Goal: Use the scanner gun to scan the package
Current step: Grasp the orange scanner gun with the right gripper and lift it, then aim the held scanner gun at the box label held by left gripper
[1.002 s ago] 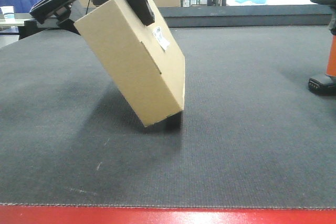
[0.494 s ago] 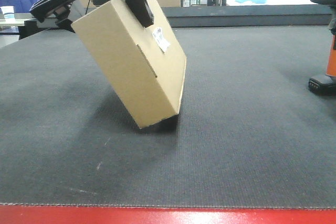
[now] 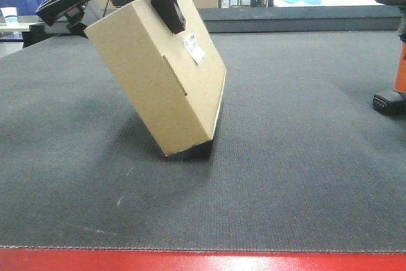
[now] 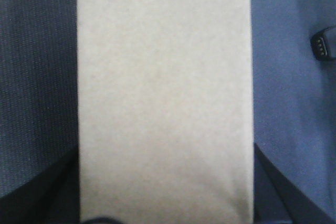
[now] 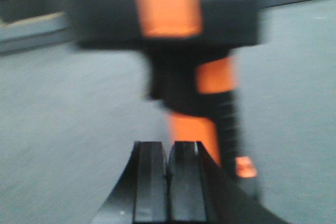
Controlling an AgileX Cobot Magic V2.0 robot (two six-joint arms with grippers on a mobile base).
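From the front, your left gripper (image 3: pixel 127 16) clamps the package (image 3: pixel 158 87) by its top. The box is tilted with its lower end on the dark mat (image 3: pixel 285 176), and the scanner gun (image 3: pixel 399 61) stands well apart at the right edge. The left wrist view shows the package filling the space between the fingers (image 4: pixel 42 192). In the blurred right wrist view, your right gripper (image 5: pixel 168 182) is pressed closed on nothing, with the scanner gun just beyond.
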